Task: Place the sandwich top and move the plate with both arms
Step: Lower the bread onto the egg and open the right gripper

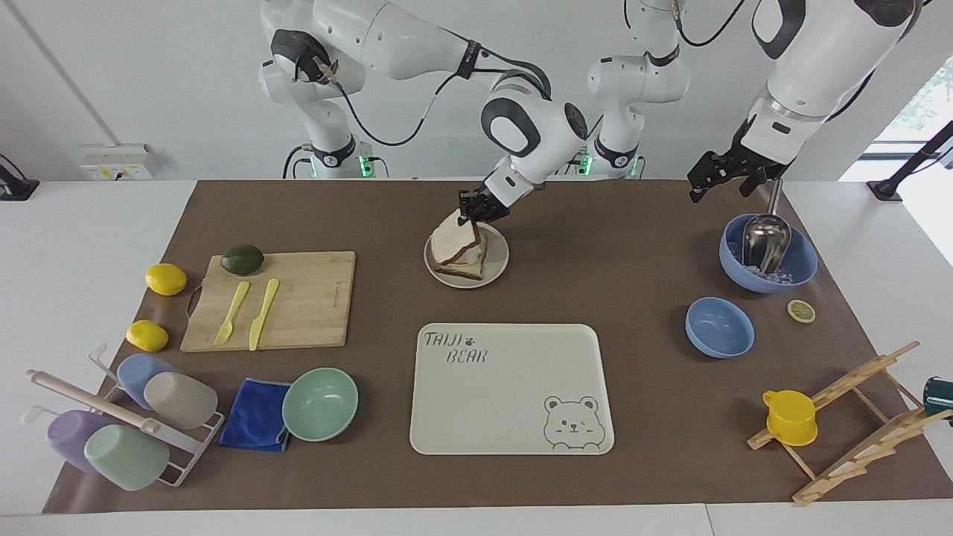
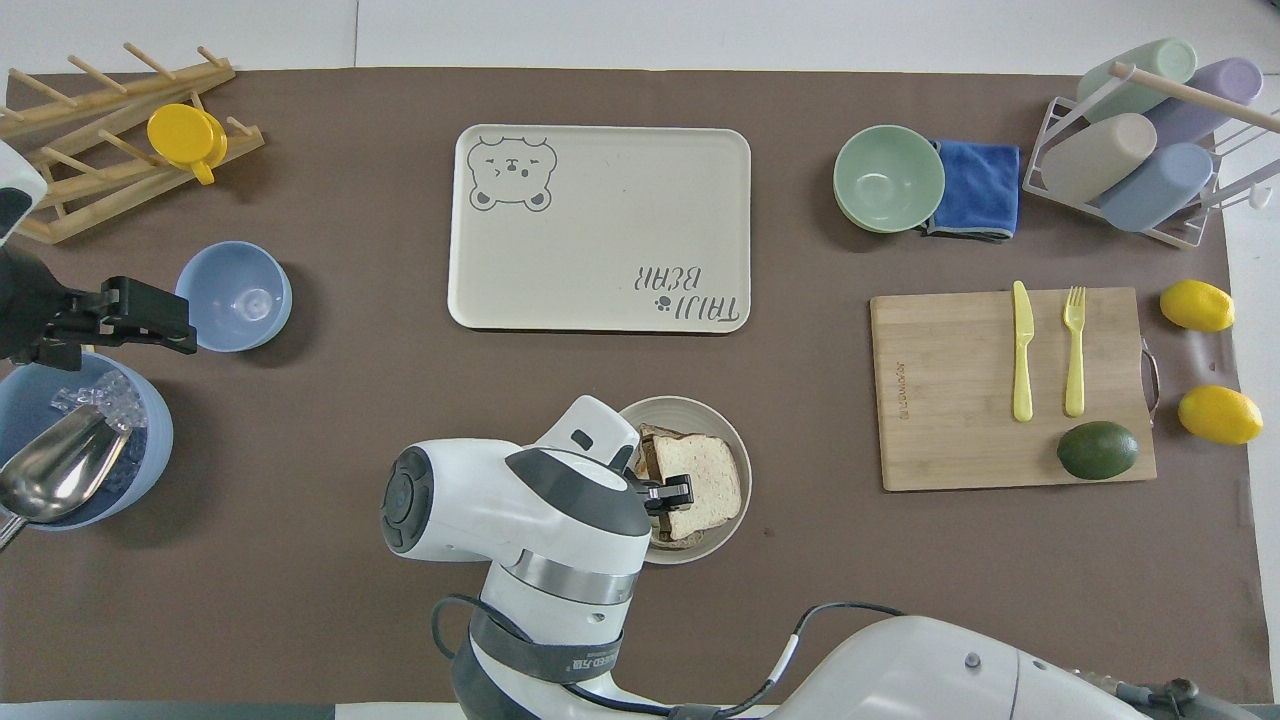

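Observation:
The sandwich top [image 1: 453, 242], a pale speckled slice with a brown crust, leans tilted on a lower slice [image 1: 467, 271] on the round beige plate [image 1: 500, 262]. Its edge farther from the robots rests low and its nearer edge is raised. My right gripper [image 1: 470, 211] is shut on that raised edge, over the plate's nearer rim. In the overhead view the right gripper [image 2: 672, 492] pinches the sandwich top [image 2: 708, 478] over the plate [image 2: 690, 408]. My left gripper [image 1: 726, 177] waits in the air over the blue bowl with the metal scoop [image 1: 767, 253].
A cream bear tray [image 1: 514, 387] lies farther from the robots than the plate. A cutting board [image 1: 298, 298] with avocado, fork and knife lies toward the right arm's end. A small blue bowl [image 1: 719, 327], a lemon slice [image 1: 801, 310] and a wooden rack [image 1: 905, 426] lie toward the left arm's end.

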Robot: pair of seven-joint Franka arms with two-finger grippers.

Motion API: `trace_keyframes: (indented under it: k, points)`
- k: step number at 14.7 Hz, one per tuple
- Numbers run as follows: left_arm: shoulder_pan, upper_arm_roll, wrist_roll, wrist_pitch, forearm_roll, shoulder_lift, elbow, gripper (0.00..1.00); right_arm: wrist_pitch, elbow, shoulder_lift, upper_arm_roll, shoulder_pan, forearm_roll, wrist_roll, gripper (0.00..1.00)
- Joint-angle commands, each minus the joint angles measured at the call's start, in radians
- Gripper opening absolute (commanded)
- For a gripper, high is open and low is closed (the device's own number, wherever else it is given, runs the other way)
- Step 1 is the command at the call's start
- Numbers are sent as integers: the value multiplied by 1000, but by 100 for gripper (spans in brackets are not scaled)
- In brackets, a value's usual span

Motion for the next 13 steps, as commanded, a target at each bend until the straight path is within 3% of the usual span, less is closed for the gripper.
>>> trace_keyframes:
  k: [1, 6, 7, 8, 9, 11, 13]
  points:
    - [9, -5, 7, -7, 17, -8, 2, 100, 90, -108, -40, 15, -40, 7, 44, 0]
    - [9, -5, 7, -7, 17, -8, 4, 100, 199, -158, -45, 15, -48, 8, 98, 0]
    - [9, -5, 7, -7, 17, -8, 4, 100, 237, -171, -45, 15, -50, 10, 108, 5]
    - [9, -5, 7, -7, 15, -8, 2, 100, 286, -190, -45, 15, -50, 10, 122, 16]
    - [9, -5, 7, -7, 17, -8, 2, 100, 324, -211, -53, 15, -51, 10, 125, 39]
    - [9, -5, 7, -7, 17, -8, 2, 100, 366, -216, -57, 12, -60, 30, 127, 43]
    - [9, -5, 7, -7, 15, -8, 4, 100, 419, -208, -60, -15, -59, 89, 121, 54]
